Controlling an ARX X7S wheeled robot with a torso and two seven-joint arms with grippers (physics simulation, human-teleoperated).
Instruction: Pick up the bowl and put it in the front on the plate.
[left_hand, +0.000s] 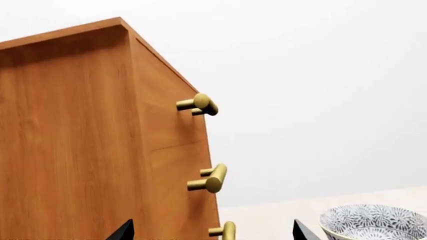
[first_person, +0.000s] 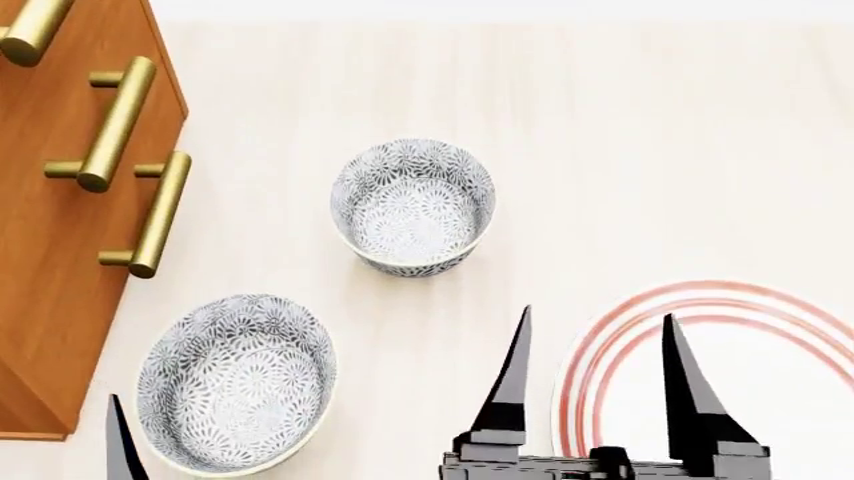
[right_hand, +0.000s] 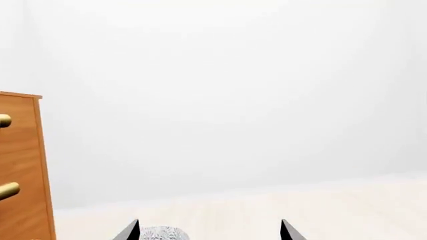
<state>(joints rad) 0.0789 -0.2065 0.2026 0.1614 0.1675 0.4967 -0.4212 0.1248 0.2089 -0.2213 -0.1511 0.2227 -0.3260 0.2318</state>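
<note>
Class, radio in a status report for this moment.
Right gripper open, empty. Left gripper open by cabinet. Two bowls untouched, plate bare. Path clear.

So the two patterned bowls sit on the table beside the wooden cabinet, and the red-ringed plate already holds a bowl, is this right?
Not quite. In the head view the plate holds nothing; its white face is bare. Both bowls, the near one and the far one, stand on the table beside the wooden cabinet, apart from the plate.
</note>
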